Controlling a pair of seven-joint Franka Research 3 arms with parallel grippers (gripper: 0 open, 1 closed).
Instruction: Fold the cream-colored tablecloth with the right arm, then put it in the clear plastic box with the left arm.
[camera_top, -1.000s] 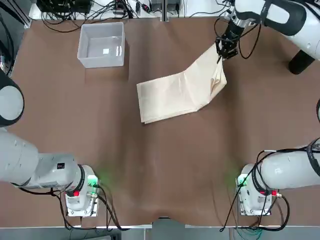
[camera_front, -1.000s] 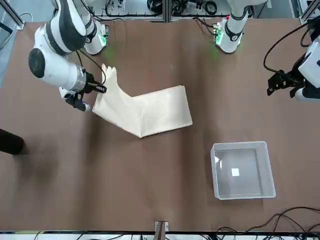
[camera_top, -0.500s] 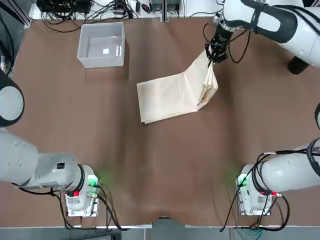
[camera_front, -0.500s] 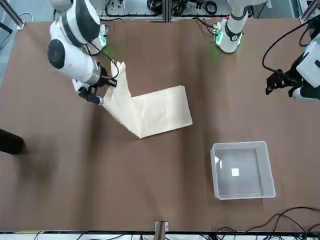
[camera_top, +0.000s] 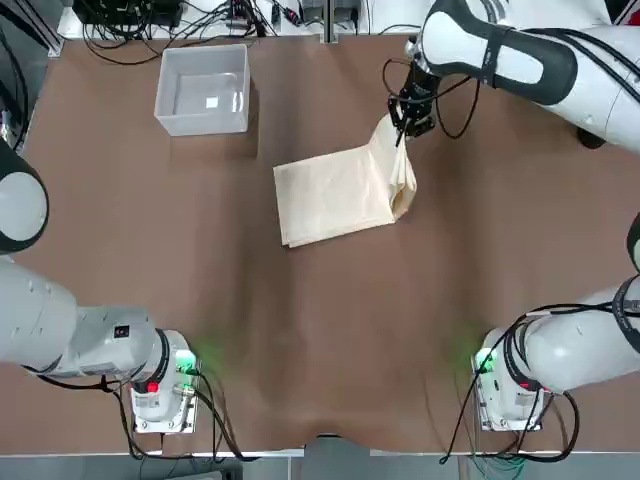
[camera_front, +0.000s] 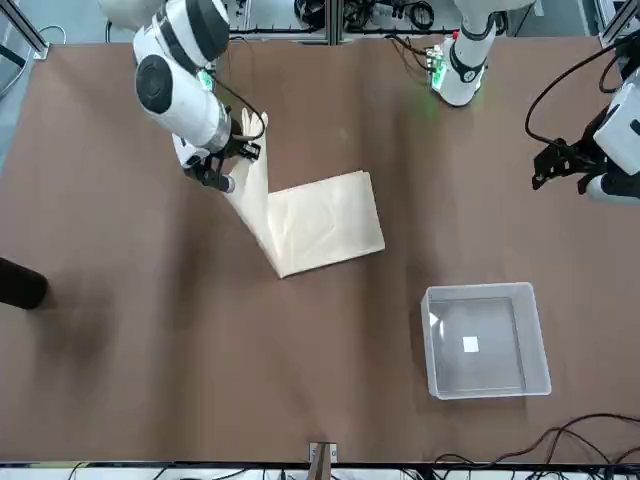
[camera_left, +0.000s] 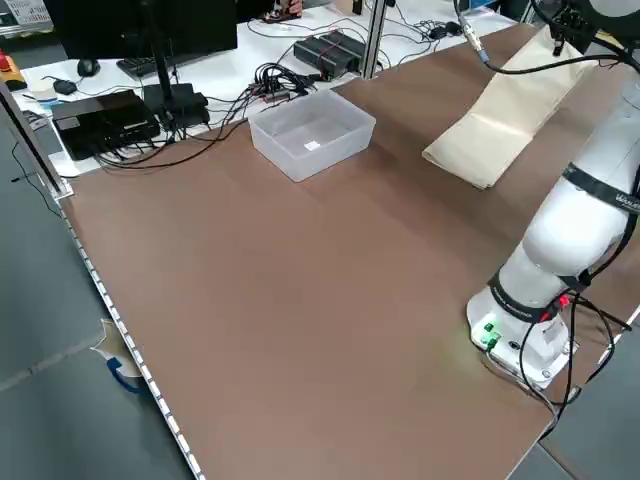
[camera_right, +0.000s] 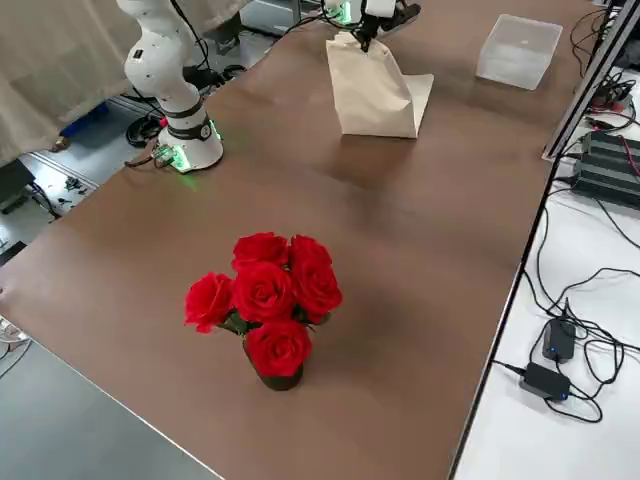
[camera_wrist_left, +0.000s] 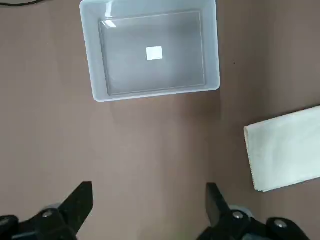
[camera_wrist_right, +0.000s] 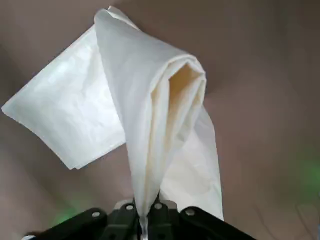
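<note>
Looking down from overhead, your right gripper (camera_top: 404, 118) sits at about one o'clock from the table's middle, toward the far edge. Its fingers are pinched tight on one end of the cream-colored tablecloth (camera_top: 340, 192), and that end is lifted clear of the brown table (camera_top: 320, 330). The wrist camera on that arm shows the cloth (camera_wrist_right: 150, 125) hanging from between the closed fingers in a loose rolled fold, its layers curling open at the raised edge.

The rest of the tablecloth lies flat as a folded rectangle near the table's centre, running from the raised end out toward nine o'clock. From across the table you see the lifted part (camera_front: 252, 170) standing up as a steep flap off the flat portion, with the gripper (camera_front: 225, 165) at its upper corner.

The clear plastic box (camera_top: 203, 88) stands at about eleven o'clock, near the far edge, well apart from the cloth and with nothing of the cloth in it. Your left gripper (camera_wrist_left: 150, 210) hovers near the box, its fingers spread wide and holding nothing; its wrist camera looks straight down on the box (camera_wrist_left: 152, 52) and one end of the cloth (camera_wrist_left: 285, 150).

A bunch of red roses (camera_right: 265, 300) stands on the table's right side, well away from the work.
</note>
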